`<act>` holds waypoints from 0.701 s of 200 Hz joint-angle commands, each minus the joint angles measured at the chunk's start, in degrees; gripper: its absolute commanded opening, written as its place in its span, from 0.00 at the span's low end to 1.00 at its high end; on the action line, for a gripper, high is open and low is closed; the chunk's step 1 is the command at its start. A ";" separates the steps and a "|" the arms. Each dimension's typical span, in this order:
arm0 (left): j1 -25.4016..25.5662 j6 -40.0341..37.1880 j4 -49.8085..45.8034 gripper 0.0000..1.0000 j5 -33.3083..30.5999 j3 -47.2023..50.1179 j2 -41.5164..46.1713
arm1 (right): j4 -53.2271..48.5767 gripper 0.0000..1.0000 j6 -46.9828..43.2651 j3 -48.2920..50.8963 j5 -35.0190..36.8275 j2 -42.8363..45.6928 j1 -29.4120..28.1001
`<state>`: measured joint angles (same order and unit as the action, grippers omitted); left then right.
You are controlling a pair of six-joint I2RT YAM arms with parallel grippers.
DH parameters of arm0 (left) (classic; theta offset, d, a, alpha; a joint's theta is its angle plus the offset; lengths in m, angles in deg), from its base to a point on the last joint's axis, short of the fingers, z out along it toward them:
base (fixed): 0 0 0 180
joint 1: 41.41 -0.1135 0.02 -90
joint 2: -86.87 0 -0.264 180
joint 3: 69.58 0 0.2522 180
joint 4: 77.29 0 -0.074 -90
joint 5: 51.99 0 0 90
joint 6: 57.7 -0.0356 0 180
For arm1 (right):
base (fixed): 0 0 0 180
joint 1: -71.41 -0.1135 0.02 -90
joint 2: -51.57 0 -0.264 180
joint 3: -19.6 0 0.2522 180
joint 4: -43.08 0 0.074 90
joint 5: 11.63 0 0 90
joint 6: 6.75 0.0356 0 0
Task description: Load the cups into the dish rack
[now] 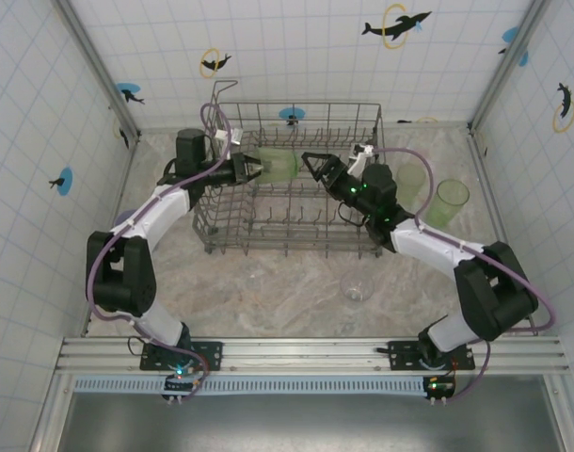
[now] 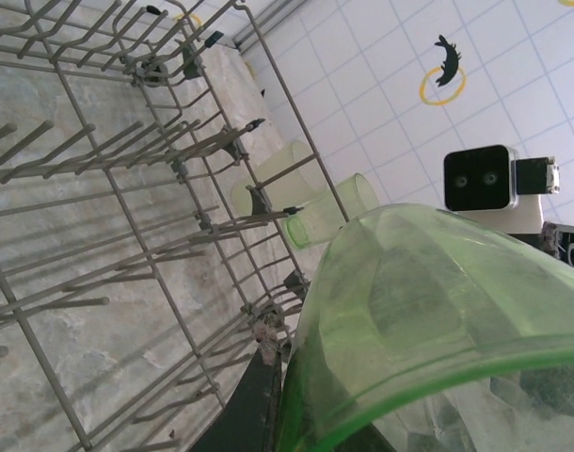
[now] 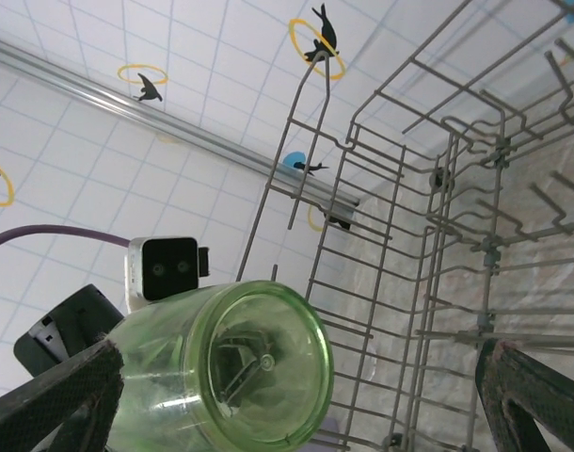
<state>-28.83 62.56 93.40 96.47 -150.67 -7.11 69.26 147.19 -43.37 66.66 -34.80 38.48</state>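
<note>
From above, the dish rack (image 1: 268, 221) sits mid-table toward the back wall. The left gripper (image 1: 256, 169) reaches in over the rack's left rim and is clamped on a pale green cup (image 1: 278, 167), which lies on its side above the rear rows of prongs. This view does not settle whether the cup touches the wires. The right gripper (image 1: 312, 168) faces it from the other side with its jaws spread wide and holding nothing, and a narrow gap separates it from the cup. Two more green cups (image 1: 411, 184) (image 1: 449, 202) stand upright on the table (image 1: 296, 282), just outside the rack's right side. A clear glass (image 1: 358, 286) stands alone on the bare stone surface in front, with open room around it.

The left wrist camera adds the grip itself. The held cup (image 2: 438, 311) curves close across the lower right, with a dark finger (image 2: 254, 405) against its wall. Past the rack's wires (image 2: 127, 188), the two standing cups (image 2: 287, 174) (image 2: 329, 212) are visible.

The right wrist camera shows the cup (image 3: 240, 367) end-on, its round face toward the lens and a dark shape showing through the plastic. The right gripper's own fingers (image 3: 52, 400) stand far apart at the bottom corners. The rack's tall side wires (image 3: 400, 235) rise just right of the cup, with free space between them.
</note>
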 commanded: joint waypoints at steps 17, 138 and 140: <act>-0.36 3.61 9.49 0.00 1.57 -0.71 -0.87 | 8.64 1.00 6.54 -4.71 -0.88 -4.00 -0.71; -0.35 11.51 17.96 0.00 1.82 -0.41 -4.00 | 23.73 0.97 20.45 -11.41 -1.69 -17.20 -3.43; -0.32 11.56 17.96 0.00 1.83 -0.45 -4.09 | 23.92 0.97 20.70 -11.32 -1.60 -17.28 -3.36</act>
<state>-29.10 72.48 107.87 96.47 -150.43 -9.82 86.23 163.96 -53.10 64.63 -50.45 35.35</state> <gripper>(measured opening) 0.086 0.968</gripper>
